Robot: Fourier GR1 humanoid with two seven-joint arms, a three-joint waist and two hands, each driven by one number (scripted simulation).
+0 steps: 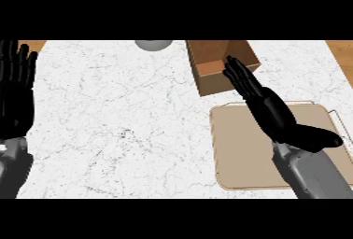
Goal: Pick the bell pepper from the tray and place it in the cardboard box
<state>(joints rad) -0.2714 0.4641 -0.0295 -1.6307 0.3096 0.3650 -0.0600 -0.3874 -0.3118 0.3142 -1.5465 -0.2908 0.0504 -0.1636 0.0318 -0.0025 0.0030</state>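
No writing, brand or label is legible anywhere in the head view.

Counter (124,130): white stone-like top with fine grey veining and dark speckles; wood-toned strips show at the upper left and upper right corners.

Cardboard box (207,70): brown, rectangular, open at the top, plain matte walls, sits at the upper middle-right of the counter. Its inside is partly in shadow and partly covered by the right hand's fingers.

Tray (238,154): flat, tan, rectangular with rounded corners and a thin pale rim; a thin wire-like handle shows at its right edge. It lies just below the box, at the lower right.

Grey round object (153,44): smooth, dome-like, cut off by the top edge, left of the box; what it is cannot be told.

Right hand (276,116): glossy black, fingers straight and released, holding nothing; it stretches over the tray, fingertips over the box's near wall. Grey forearm enters from the lower edge.

Left hand (15,88): black, fingers straight and upward, relaxed, resting at the left edge.

Bell pepper: not visible on the tray's bare surface or in the box; its place cannot be told.
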